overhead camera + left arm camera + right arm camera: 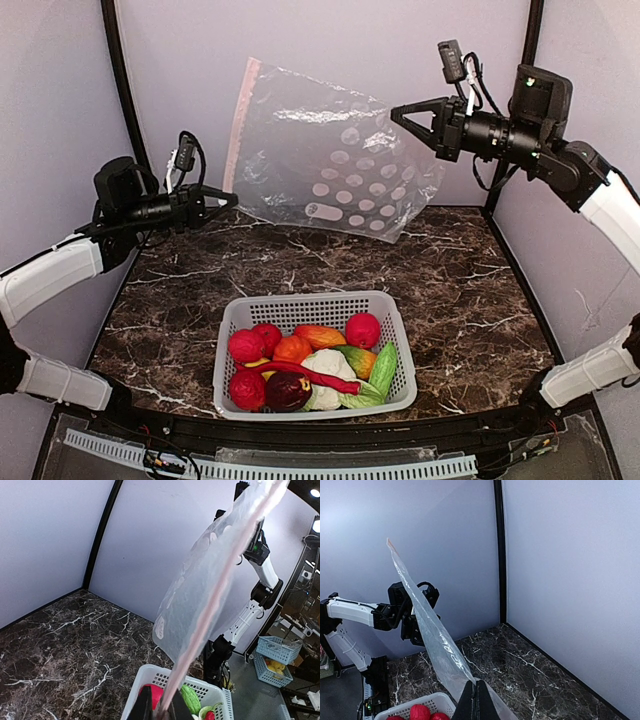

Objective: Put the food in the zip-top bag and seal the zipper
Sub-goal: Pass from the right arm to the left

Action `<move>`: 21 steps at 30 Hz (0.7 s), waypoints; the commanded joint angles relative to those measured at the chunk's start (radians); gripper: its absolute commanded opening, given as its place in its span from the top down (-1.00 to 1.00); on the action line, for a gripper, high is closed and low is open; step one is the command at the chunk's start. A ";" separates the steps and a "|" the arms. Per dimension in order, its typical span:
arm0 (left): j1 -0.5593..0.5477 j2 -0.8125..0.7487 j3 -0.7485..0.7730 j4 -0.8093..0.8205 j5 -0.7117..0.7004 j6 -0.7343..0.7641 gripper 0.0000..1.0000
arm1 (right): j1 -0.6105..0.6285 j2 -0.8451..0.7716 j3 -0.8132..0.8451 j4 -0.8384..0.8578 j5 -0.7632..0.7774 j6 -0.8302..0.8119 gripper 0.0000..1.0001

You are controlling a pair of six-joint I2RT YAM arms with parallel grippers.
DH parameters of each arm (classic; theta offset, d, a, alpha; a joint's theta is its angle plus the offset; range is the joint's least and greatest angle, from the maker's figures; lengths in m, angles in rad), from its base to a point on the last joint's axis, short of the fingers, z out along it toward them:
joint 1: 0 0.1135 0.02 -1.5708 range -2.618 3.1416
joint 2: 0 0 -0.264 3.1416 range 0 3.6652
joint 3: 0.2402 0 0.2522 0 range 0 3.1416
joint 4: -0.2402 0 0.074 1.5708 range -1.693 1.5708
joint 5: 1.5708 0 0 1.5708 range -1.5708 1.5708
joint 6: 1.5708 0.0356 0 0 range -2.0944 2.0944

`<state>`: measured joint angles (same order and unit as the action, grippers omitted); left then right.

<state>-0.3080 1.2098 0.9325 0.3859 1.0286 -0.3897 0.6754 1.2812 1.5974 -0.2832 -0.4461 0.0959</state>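
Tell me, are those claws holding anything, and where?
Both hold the zip-top bag in the air: the left gripper pinches the zipper near its lower end, the right gripper the upper side edge.

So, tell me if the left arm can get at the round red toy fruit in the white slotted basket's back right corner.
Probably not: the left gripper is pinched on the clear plastic zip-top bag in the air. Nothing covers the round red toy fruit.

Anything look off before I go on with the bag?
Nothing spilled or torn. The zip-top bag hangs askew in mid-air between the left pincer and right pincer, its zipper steep at the left. The food sits in the basket.
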 commanded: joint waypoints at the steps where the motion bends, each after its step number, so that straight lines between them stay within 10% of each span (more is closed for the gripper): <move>1: -0.005 -0.020 -0.005 0.038 0.025 -0.007 0.86 | 0.006 -0.013 -0.011 0.030 0.050 0.022 1.00; 9: -0.008 -0.043 0.015 -0.106 -0.054 0.122 0.99 | 0.006 0.023 -0.054 -0.009 0.281 0.024 1.00; 17: -0.099 -0.080 0.075 -0.439 -0.424 0.426 0.99 | 0.005 0.221 -0.041 -0.023 0.482 -0.008 1.00; 21: -0.162 -0.070 0.094 -0.522 -0.601 0.505 0.99 | 0.006 0.296 -0.024 0.002 0.450 -0.028 0.15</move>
<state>-0.4252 1.1484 0.9913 0.0147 0.6464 -0.0307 0.6750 1.5299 1.5581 -0.3004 -0.0196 0.0963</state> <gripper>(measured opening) 0.066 0.186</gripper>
